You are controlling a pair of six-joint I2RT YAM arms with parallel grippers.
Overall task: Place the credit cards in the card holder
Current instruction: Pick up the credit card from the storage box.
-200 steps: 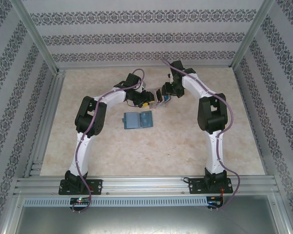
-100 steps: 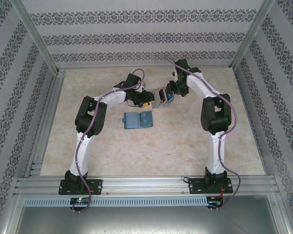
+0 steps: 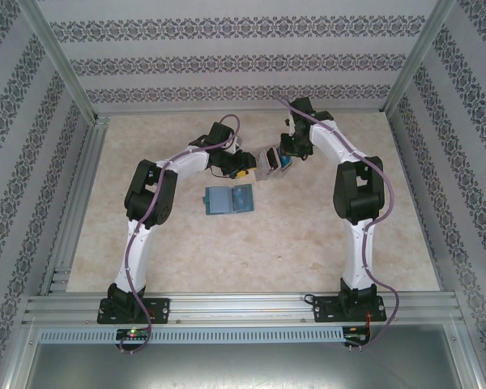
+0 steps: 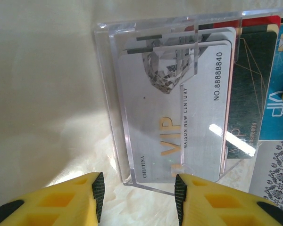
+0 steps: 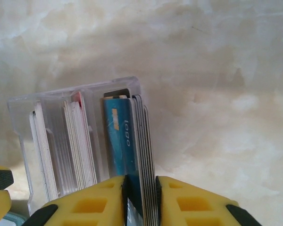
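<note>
Right gripper [image 5: 141, 182], wider a second ago, now clamped on blue credit card [image 5: 117, 141] stack in clear stand [image 5: 21, 117]; lift toward card holder [image 3: 228, 199] next; left gripper [image 4: 137, 190] jaws apart, hold unclear

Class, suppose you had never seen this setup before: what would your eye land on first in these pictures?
First, the clear card stand packed with cards, at the far middle of the table. The right gripper pinches a blue-fronted stack of cards in its end slot, while the left gripper hangs open on its opposite side. Closer in, the teal wallet lies open.
</note>
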